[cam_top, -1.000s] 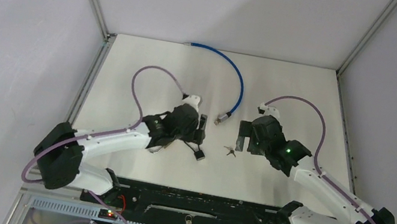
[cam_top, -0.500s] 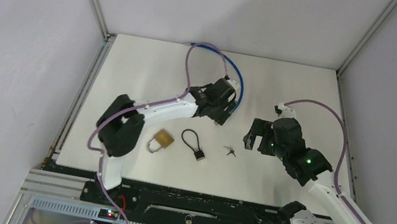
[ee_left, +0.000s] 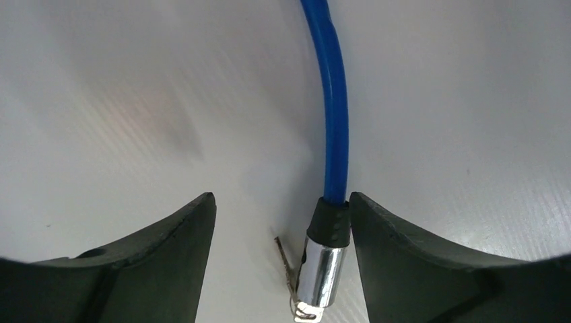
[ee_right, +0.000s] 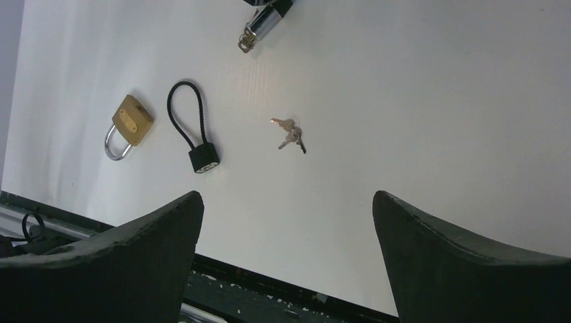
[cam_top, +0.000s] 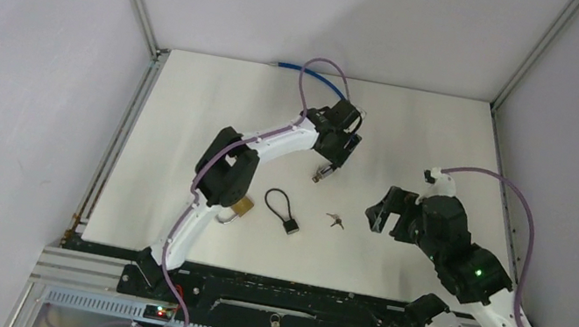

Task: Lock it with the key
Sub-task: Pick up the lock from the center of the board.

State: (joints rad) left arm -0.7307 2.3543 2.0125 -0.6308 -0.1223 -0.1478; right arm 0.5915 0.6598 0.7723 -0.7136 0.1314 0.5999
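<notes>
Left gripper (ee_left: 281, 202) gapes astride blue cable (ee_left: 334, 121) end, right gripper (ee_right: 286, 195) spread wide near keys (ee_right: 291, 134)

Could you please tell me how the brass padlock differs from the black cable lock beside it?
The padlock has a brass body; the cable lock has a smaller black one. The padlock's shackle is a short silver bar; the cable lock's loop is long, thin and black. Both lie flat on the table.
</notes>
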